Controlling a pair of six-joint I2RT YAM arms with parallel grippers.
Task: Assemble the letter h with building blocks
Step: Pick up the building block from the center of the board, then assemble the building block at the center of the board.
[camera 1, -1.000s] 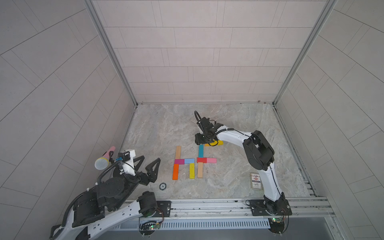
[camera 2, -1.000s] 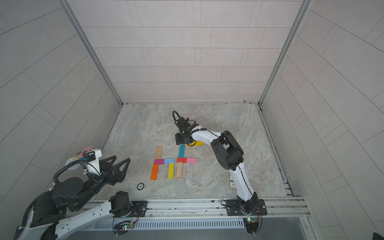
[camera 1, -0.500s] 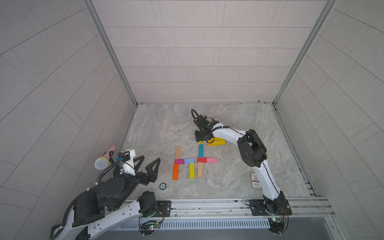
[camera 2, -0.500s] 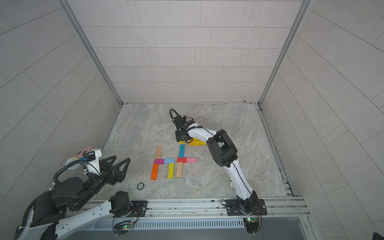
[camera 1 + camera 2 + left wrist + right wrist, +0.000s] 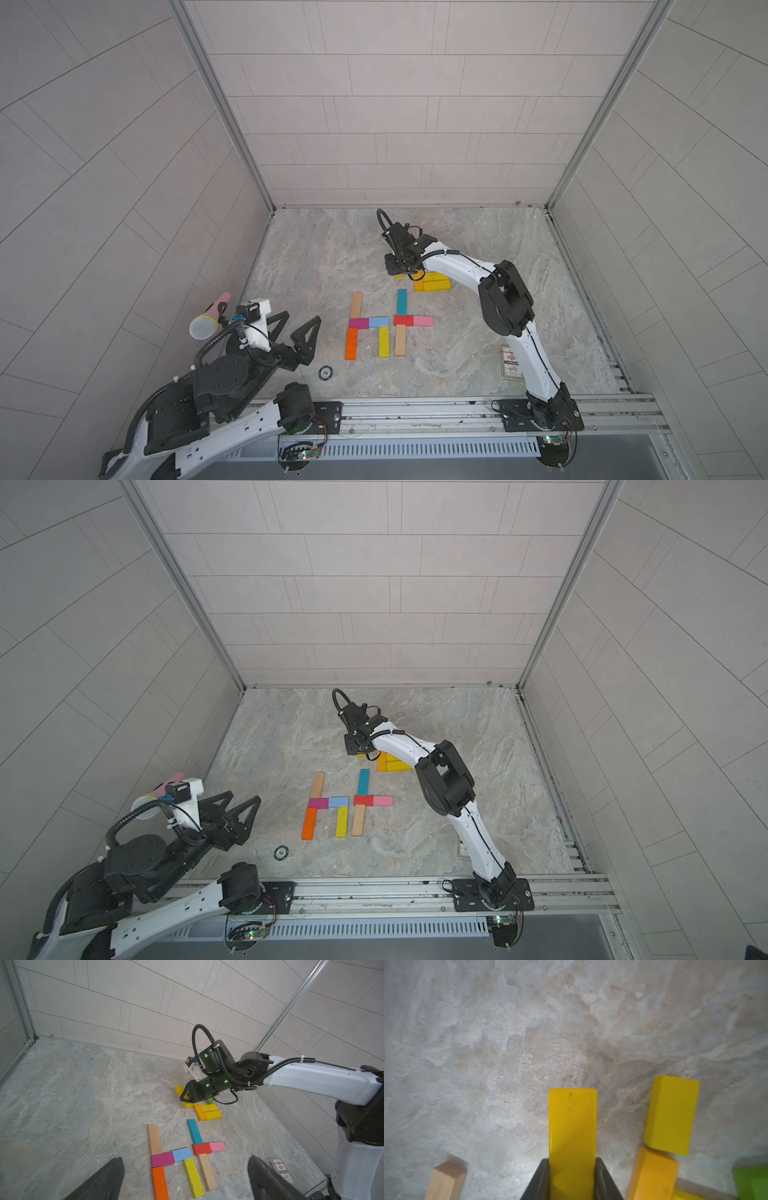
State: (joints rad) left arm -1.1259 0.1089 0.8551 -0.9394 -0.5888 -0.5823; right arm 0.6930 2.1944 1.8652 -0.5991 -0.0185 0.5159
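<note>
Block (image 5: 572,1122) clamped, long axis across right tool (image 5: 572,1160)

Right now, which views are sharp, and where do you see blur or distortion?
In both top views the light is even, but the wall lines bend toward the edges; the left wrist view is sharp; in the right wrist view the yellow block in the right gripper is sharp, the floor around it blurred.
</note>
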